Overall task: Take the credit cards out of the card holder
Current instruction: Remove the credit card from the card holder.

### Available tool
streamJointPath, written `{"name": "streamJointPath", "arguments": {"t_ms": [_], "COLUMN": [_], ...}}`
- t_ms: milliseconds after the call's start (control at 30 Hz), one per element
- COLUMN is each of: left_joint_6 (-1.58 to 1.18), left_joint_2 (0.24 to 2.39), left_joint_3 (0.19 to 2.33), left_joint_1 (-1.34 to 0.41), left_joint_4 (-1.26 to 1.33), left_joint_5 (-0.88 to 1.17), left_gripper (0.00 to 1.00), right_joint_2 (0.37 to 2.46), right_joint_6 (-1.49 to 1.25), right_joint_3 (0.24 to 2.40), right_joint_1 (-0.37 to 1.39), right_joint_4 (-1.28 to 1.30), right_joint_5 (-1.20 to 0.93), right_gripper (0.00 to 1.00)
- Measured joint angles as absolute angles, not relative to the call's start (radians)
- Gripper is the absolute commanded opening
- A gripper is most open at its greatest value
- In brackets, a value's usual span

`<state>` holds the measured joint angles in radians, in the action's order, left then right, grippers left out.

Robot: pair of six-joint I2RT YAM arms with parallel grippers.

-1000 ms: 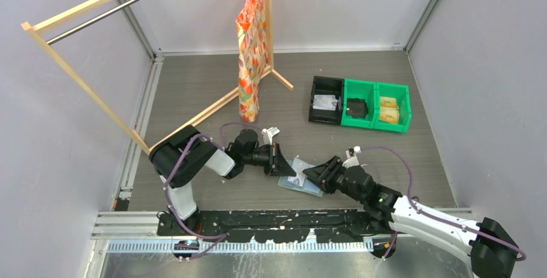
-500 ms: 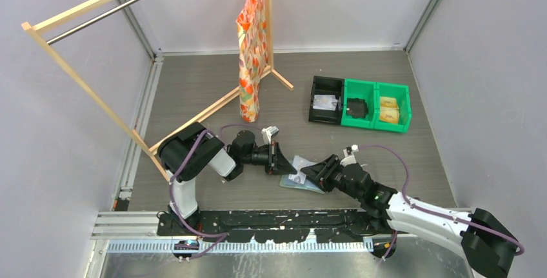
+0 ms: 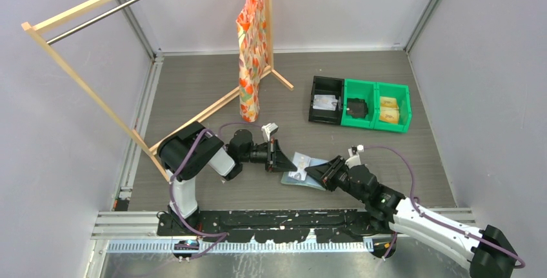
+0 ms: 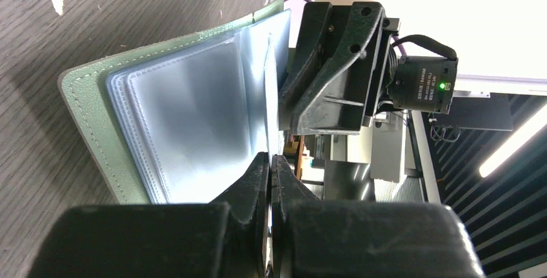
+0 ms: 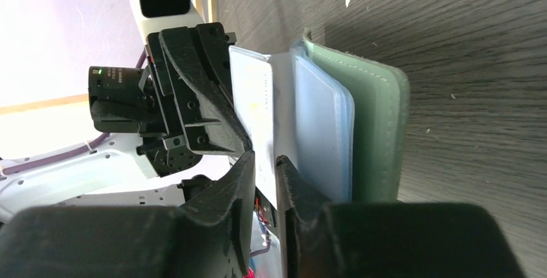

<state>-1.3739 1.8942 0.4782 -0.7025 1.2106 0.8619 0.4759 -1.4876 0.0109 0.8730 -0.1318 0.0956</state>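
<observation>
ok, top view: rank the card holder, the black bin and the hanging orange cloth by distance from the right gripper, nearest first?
From the right gripper:
1. card holder: at its fingertips, just left of them in the picture.
2. black bin: farther back on the table, slightly right.
3. orange cloth: hanging from the rack at the back, to the left.

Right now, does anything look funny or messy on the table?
Only the card holder: it's spread open, and a white card sticks out of its pockets, between the right hand's fingers. Nothing looks spilled or broken.
</observation>
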Motion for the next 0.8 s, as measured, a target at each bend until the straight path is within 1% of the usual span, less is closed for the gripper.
{"name": "streamJointPath", "arguments": {"t_ms": [100, 167, 267, 300, 367, 600, 800], "left_joint_6": [-1.380, -1.381, -1.383, -1.384, -1.387, -1.392, -1.421], "left_joint_2": [1.894, 1.895, 1.895, 1.895, 1.898, 1.911, 1.932], "left_joint_3": [0.478, 0.478, 0.478, 0.478, 0.478, 0.478, 0.479], "left_joint_1": [-0.701, -0.701, -0.700, -0.700, -0.700, -0.700, -0.698], "left_joint_4": [1.219, 1.222, 1.224, 1.224, 1.223, 1.224, 1.252], "left_joint_5": [0.865, 0.865, 0.865, 0.865, 0.865, 0.865, 0.864], "left_gripper": [0.01, 0.00, 0.06, 0.09, 0.14, 0.20, 0.21], "right_joint_2": [0.471, 0.471, 0.472, 0.477, 0.482, 0.492, 0.491], "right_joint_6": [-1.489, -1.489, -1.489, -1.490, -1.493, -1.492, -1.492], "right_joint_3": [0.011, 0.011, 0.011, 0.011, 0.011, 0.011, 0.011], "right_joint_1": [0.873, 0.873, 0.873, 0.873, 0.873, 0.873, 0.873], "right_joint_4": [-0.118, -0.116, -0.110, -0.109, -0.109, -0.107, -0.097], "right_joint_5": [0.097, 0.099, 0.104, 0.104, 0.104, 0.107, 0.107], "right_gripper": [0.17, 0.12, 0.02, 0.01, 0.01, 0.01, 0.01]}}
